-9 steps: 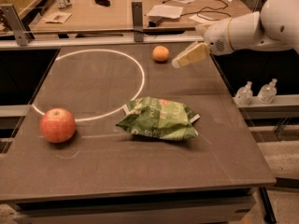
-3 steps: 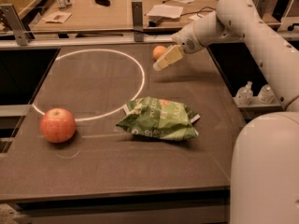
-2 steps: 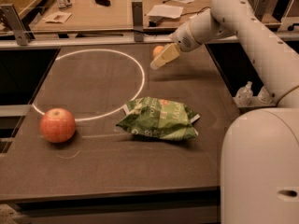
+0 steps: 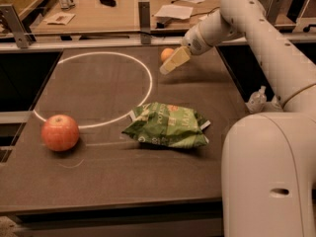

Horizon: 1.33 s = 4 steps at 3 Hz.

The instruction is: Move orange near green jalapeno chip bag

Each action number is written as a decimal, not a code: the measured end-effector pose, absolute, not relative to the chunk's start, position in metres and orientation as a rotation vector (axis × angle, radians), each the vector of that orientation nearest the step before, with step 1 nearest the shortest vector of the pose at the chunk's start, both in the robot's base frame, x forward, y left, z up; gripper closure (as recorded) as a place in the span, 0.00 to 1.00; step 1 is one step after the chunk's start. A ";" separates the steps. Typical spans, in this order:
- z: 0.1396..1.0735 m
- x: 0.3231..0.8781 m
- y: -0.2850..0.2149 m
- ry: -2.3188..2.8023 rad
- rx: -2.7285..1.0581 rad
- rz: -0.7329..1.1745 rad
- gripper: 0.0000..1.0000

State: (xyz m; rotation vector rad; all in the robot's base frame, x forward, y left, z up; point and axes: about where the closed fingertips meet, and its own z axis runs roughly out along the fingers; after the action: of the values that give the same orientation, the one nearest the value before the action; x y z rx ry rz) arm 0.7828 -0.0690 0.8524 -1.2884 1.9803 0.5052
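Observation:
The small orange (image 4: 166,54) sits at the far middle of the dark table (image 4: 98,177), just right of the white circle. My gripper (image 4: 173,62) hangs right in front of the orange, covers its lower right side, and seems to touch it. The crumpled green jalapeno chip bag (image 4: 167,126) lies flat near the middle of the table, well in front of the orange and the gripper. My white arm reaches in from the right.
A larger red-orange apple (image 4: 59,132) sits at the front left. A white circle (image 4: 148,78) is marked on the table's left half. A wooden desk (image 4: 113,14) with papers stands behind a rail with metal brackets. Plastic bottles (image 4: 256,100) stand off the table's right edge.
My arm has swung left from the table's right side, and the gripper has closed in on the orange until it partly covers it. The orange, bag and apple have not moved.

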 end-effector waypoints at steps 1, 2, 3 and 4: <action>0.848 0.785 -0.071 1.976 -1.299 0.528 0.00; 0.845 0.784 -0.071 1.961 -1.313 0.561 0.16; 0.841 0.782 -0.073 1.954 -1.321 0.590 0.39; 0.838 0.780 -0.076 1.953 -1.329 0.609 0.63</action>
State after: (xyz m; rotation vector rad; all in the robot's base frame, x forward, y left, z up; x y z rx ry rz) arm 0.7798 -0.0759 0.8383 -1.3289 1.9527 0.6090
